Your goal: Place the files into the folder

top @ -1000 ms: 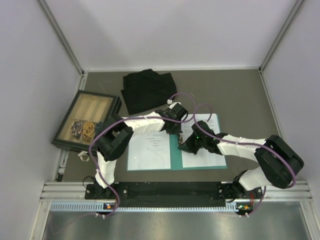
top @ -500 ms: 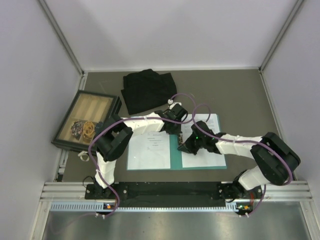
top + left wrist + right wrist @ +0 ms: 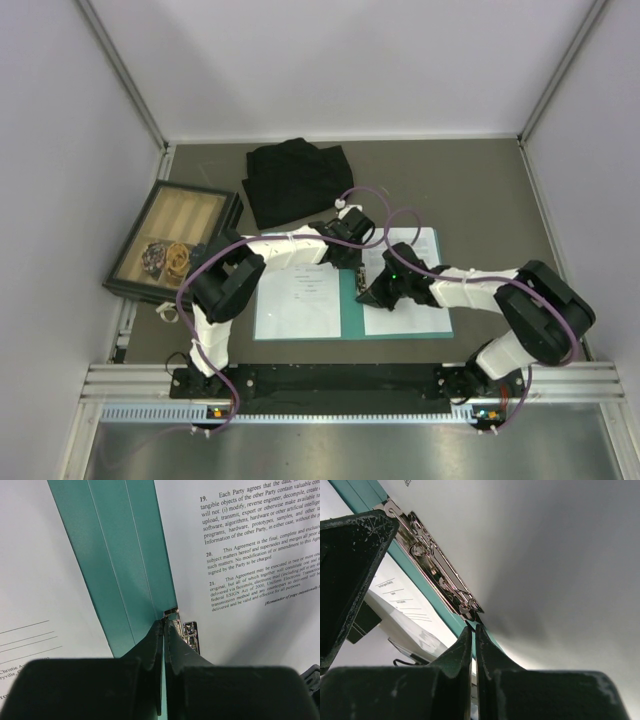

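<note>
1. Now we see the folder [image 3: 350, 320] lying open and flat on the table [image 3: 480, 190], close to the arm bases, with the left-hand sheet [image 3: 298, 300] on its left half and the right-hand sheet [image 3: 410, 315] on its right half
2. Both grippers meet over the teal spine between the two sheets
3. The left gripper [image 3: 164, 622] has its fingers pressed together, and their tips sit at a corner of the metal clip [image 3: 189, 632], just beside the printed edge of the right-hand sheet; we cannot tell whether they nip any part of it
4. The right gripper [image 3: 472, 629] also has its fingers pressed together, tips at one end of the clip, with a sliver of teal showing right at the tips; whether that card is actually pinched we cannot tell
5. Against a second ago, the right arm's elbow has swung a little leftward, toward the folder, while its fingertips have hardly shifted
6. The left arm, the folder and both sheets look unmoved over that second
7. The black cloth [image 3: 293, 180] lies at the far side of the table, apart from the folder
</note>
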